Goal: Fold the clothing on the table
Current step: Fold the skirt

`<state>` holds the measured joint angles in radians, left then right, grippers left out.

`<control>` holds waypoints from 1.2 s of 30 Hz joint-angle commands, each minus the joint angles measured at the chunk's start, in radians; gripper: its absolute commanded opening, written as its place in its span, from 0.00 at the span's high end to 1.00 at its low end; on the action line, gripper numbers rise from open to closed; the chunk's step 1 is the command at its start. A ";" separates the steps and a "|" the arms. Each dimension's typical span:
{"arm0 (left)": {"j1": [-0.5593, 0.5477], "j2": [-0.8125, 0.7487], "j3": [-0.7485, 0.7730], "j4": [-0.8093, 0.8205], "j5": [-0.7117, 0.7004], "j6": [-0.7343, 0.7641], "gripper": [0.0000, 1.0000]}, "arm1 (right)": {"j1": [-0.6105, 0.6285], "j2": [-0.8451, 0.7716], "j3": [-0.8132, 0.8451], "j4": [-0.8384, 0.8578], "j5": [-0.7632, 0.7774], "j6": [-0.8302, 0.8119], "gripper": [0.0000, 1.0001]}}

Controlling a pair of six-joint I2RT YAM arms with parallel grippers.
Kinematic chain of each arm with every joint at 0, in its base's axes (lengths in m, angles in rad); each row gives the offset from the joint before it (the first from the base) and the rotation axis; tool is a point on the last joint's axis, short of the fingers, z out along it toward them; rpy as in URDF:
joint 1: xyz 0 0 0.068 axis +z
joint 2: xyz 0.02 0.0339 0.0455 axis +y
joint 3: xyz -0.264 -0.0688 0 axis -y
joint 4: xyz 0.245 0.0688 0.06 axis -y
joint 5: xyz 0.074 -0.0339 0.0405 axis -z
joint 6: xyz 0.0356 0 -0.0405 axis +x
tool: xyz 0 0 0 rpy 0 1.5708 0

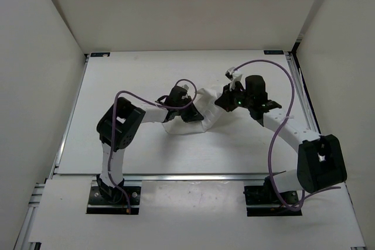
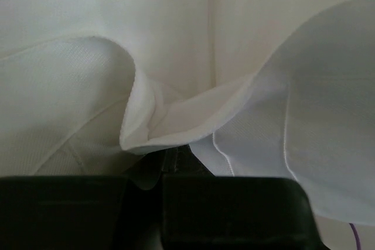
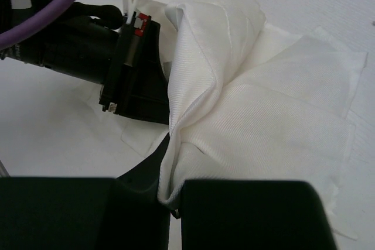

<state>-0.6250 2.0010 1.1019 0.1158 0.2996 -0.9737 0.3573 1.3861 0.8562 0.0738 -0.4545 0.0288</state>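
Middle of the large, flat matte white counter (image 1: 146, 150): our two arms meet over the thin, wrinkled white fabric garment (image 1: 202, 124), which lies bunched between them, part lifted and part resting on the surface. Our left hand (image 2: 163, 171) is clamped narrow on a curled edge of the cloth. Our right hand (image 3: 173, 194) is pinched tight on a gathered ridge of it, just beside the left arm's black wrist (image 3: 126, 68). We judge the risks plain. The two hands work so close together that a careless swing could knock them into each other. Pulling apart unevenly could drag the thin fabric out of one pinch or skew the fold. Either hand may also hold more than one layer, so a lift could carry the whole heap rather than a single flap.
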 commanded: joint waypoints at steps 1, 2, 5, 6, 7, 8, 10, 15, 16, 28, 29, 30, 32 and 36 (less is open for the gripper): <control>0.001 0.015 0.030 -0.001 0.016 -0.023 1.00 | 0.028 -0.035 0.023 0.047 -0.023 -0.082 1.00; 0.013 -0.007 0.030 -0.002 0.016 -0.016 1.00 | 0.046 -0.033 0.024 0.046 -0.016 -0.093 1.00; 0.060 -0.138 0.035 -0.150 -0.040 0.055 1.00 | 0.071 -0.029 0.038 0.049 0.000 -0.127 1.00; 0.080 -0.204 0.024 -0.191 -0.057 0.076 1.00 | 0.078 -0.027 0.040 0.046 0.008 -0.148 1.00; 0.090 -0.240 0.016 -0.267 -0.085 0.098 1.00 | 0.084 -0.022 0.044 0.044 0.004 -0.151 1.00; 0.109 -0.310 -0.017 -0.287 -0.079 0.102 1.00 | 0.095 -0.018 0.052 0.037 0.001 -0.167 1.00; 0.146 -0.457 -0.132 -0.318 -0.057 0.090 1.00 | 0.114 -0.009 0.063 0.038 0.008 -0.197 1.00; 0.241 -0.743 -0.430 -0.364 -0.133 0.043 1.00 | 0.160 0.021 0.112 0.020 0.042 -0.286 1.00; 0.273 -0.770 -0.510 -0.349 -0.113 0.037 1.00 | 0.172 0.028 0.116 0.015 0.043 -0.294 1.00; 0.364 -0.698 -0.588 -0.320 -0.149 0.049 1.00 | 0.494 0.195 0.218 -0.137 0.152 -0.745 1.00; 0.384 -0.735 -0.621 -0.305 -0.148 0.037 1.00 | 0.532 0.214 0.196 -0.147 0.155 -0.832 1.00; 0.381 -0.751 -0.661 -0.298 -0.136 0.023 1.00 | 0.549 0.231 0.188 -0.179 0.128 -0.892 1.00; 0.404 -0.801 -0.701 -0.297 -0.122 0.016 1.00 | 0.571 0.243 0.196 -0.220 0.085 -0.914 0.98; 0.415 -0.832 -0.752 -0.315 -0.081 0.041 1.00 | 0.601 0.280 0.222 -0.269 0.135 -0.879 0.03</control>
<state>-0.2199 1.1912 0.3805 -0.1867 0.1890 -0.9424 0.9577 1.6634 1.0508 -0.1612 -0.3454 -0.7895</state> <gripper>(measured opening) 0.023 0.679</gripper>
